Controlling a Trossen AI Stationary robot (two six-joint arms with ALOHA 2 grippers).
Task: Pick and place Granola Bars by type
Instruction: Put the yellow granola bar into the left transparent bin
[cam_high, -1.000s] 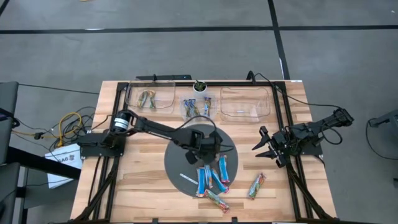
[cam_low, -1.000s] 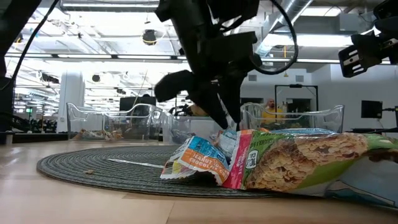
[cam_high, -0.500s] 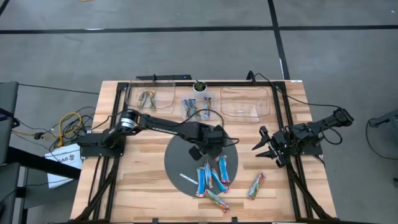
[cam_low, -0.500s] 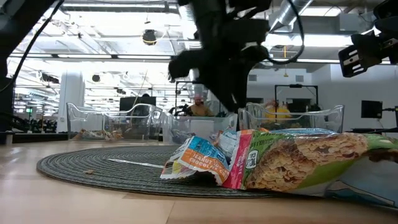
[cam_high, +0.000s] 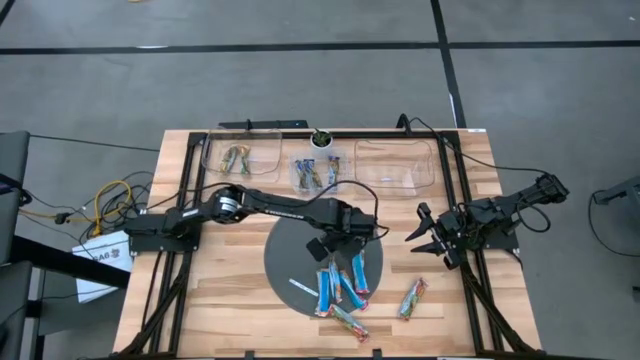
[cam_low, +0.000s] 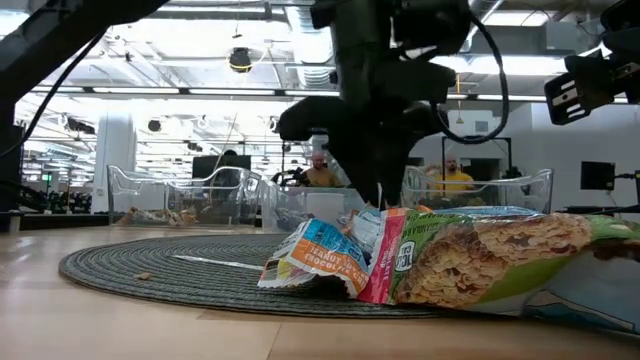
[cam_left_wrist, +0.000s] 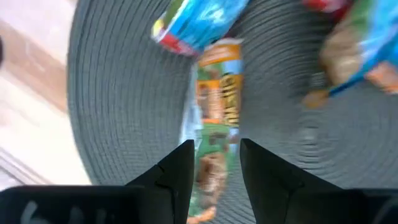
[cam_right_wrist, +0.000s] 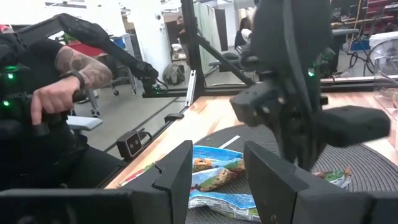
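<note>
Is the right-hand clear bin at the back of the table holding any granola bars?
No: in the high view the right-hand clear bin looks empty.

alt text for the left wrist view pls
The left gripper hangs with open fingers above a green and orange granola bar on a round grey woven mat. Blue-wrapped bars lie farther off on the mat.

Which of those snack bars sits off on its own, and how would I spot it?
Find the round grey mat in the middle of the wooden table. Just past its right edge, on bare wood, lies one green-and-orange granola bar. Unlike the cluster of bars on the mat, it touches nothing.
</note>
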